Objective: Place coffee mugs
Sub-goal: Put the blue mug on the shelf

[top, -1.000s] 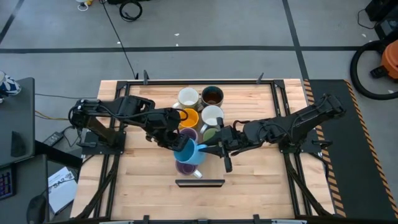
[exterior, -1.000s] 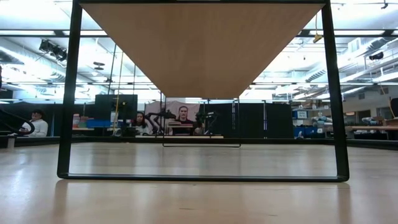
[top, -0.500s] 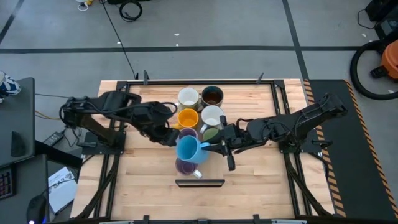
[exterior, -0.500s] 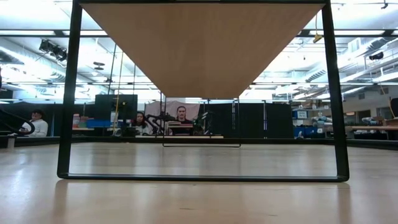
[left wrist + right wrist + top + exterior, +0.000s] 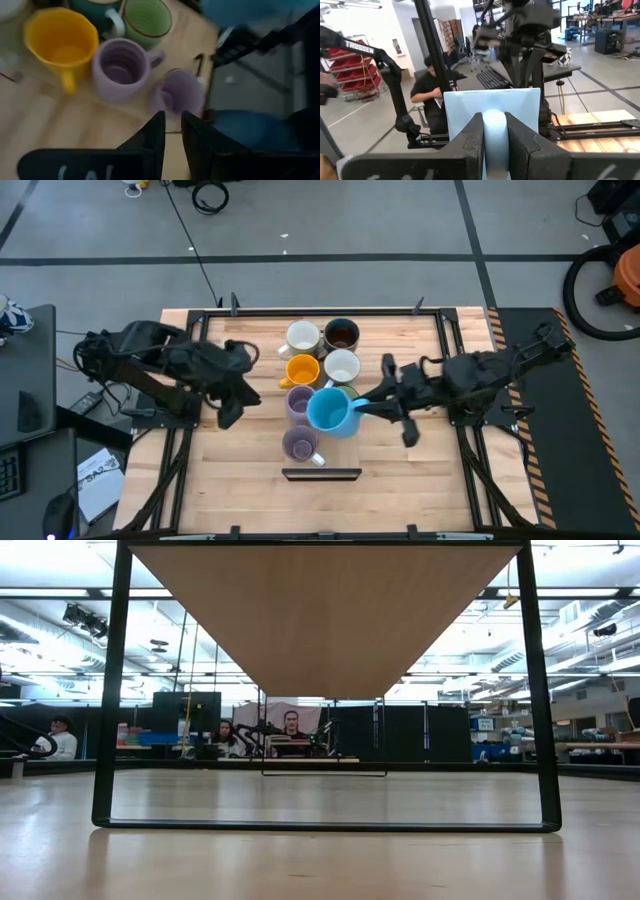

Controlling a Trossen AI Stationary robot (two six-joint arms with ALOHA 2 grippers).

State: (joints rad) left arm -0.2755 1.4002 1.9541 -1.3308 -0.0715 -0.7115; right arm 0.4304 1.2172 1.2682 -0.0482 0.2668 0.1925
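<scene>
Since a second before, the left hand [image 5: 228, 418] had pulled back left, its fingers nearly shut on nothing. The right hand [image 5: 362, 404] gripped the light blue mug [image 5: 329, 411] by its handle, above the green mug [image 5: 147, 18], right of two lavender mugs [image 5: 300, 401] on the desk [image 5: 420, 470].

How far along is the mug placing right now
Seven mugs already stand clustered on the table, among them the orange mug and two lavender mugs. The right gripper holds the light blue mug by its handle above them; setting it down remains. The left gripper waits aside, empty.
</scene>
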